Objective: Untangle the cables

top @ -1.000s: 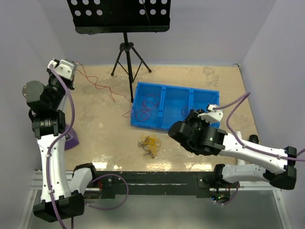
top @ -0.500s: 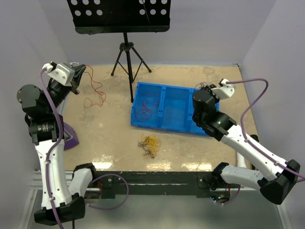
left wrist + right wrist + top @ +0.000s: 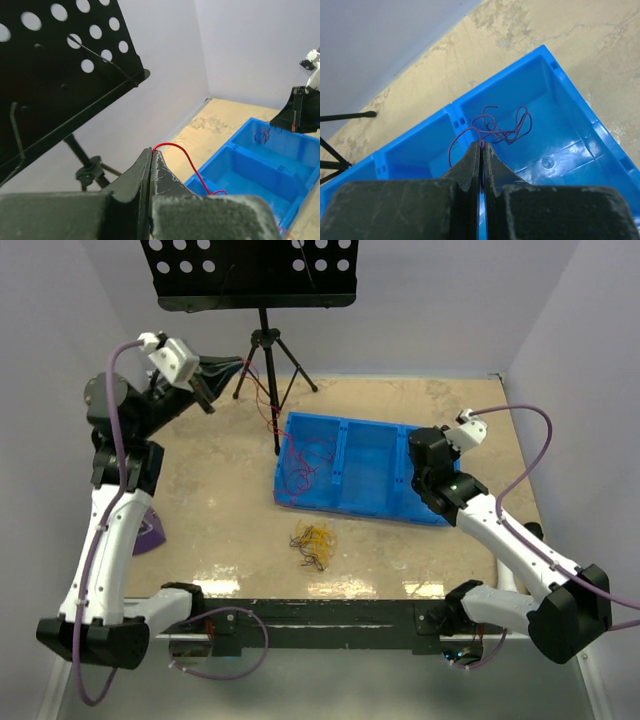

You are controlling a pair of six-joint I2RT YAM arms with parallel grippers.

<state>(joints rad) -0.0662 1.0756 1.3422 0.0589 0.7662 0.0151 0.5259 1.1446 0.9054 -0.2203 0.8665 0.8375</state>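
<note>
Left gripper [image 3: 237,366] is high at 10 o'clock of the table [image 3: 205,505], jaws clamped on a red wire [image 3: 170,144]. The strand slopes down past the stand's tripod [image 3: 266,348] and over the blue tray's [image 3: 340,510] 9 o'clock rim into its left compartment. Right gripper [image 3: 481,146] is over the right-hand compartment, fingers pressed together on a dark wire [image 3: 492,131] dangling above that floor. A yellow-orange tangle [image 3: 313,540] lies loose at 6 o'clock of the tray – bare tabletop all round it, widest toward 9 o'clock.
</note>
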